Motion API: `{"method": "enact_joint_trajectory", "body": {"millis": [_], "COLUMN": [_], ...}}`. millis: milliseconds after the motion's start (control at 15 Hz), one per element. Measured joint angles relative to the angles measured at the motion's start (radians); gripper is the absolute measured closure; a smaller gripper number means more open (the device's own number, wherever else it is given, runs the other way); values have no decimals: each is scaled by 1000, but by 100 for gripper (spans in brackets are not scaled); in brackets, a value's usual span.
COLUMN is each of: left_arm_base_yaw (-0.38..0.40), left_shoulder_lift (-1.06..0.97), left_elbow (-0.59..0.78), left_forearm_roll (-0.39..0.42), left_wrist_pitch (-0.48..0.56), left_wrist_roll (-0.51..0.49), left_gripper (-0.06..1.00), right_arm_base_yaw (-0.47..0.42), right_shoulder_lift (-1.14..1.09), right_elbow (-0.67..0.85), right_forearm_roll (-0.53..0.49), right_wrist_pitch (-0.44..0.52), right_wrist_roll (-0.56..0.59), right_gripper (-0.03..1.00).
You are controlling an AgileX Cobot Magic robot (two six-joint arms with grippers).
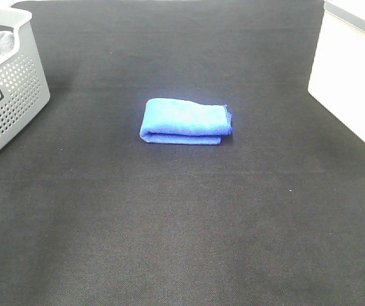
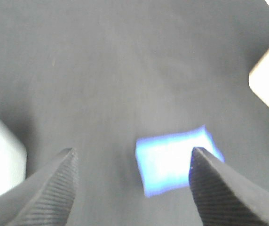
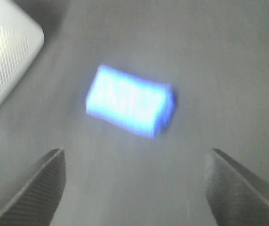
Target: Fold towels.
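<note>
A bright blue towel (image 1: 185,120) lies folded into a small thick rectangle near the middle of the black table, its layered edges facing the near side. Neither arm shows in the exterior high view. In the left wrist view the left gripper (image 2: 132,162) hangs open and empty well away from the towel (image 2: 172,162), which appears blurred between the two dark ribbed fingertips (image 2: 54,188). The right gripper (image 3: 134,165) is open and empty too, held back from the towel (image 3: 127,106), with dark fingertips (image 3: 238,188) at either side.
A grey perforated basket (image 1: 7,95) holding dark and grey cloth stands at the far left edge of the table; it also shows as the basket (image 3: 5,52) in the right wrist view. A white panel (image 1: 348,83) borders the far right. Black mat (image 1: 182,242) covers the table.
</note>
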Motion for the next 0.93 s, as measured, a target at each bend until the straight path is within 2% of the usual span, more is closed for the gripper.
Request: {"method": "enact_joint_trajectory", "body": {"millis": [133,400,600,733,933], "left_arm_base_yaw": [0,0,0,0,0], "left_shoulder_lift": [-162,-608,-1001,-1322,-1629], "left_elbow": [256,818,1198,1437,1623], "left_forearm_roll": [4,21,24,25,18], "left_wrist_pitch": [2,4,4,-7,-61], "left_wrist_roll": [1,4,5,33,92], "left_gripper": [30,30,30,30,30], "right_arm_base_yaw": [0,0,0,0,0], "right_shoulder_lift": [-162,-550,-861,-1094,-1317], "right_elbow": [194,633,936,1114,1244], "right_forearm_roll": [-34,-73,-94,-159,-223], "right_wrist_pitch": [0,-5,-48,-65,-93], "right_wrist_roll": [-3,-5,-5,-5,-6], "right_gripper": [21,21,21,21,21]}}
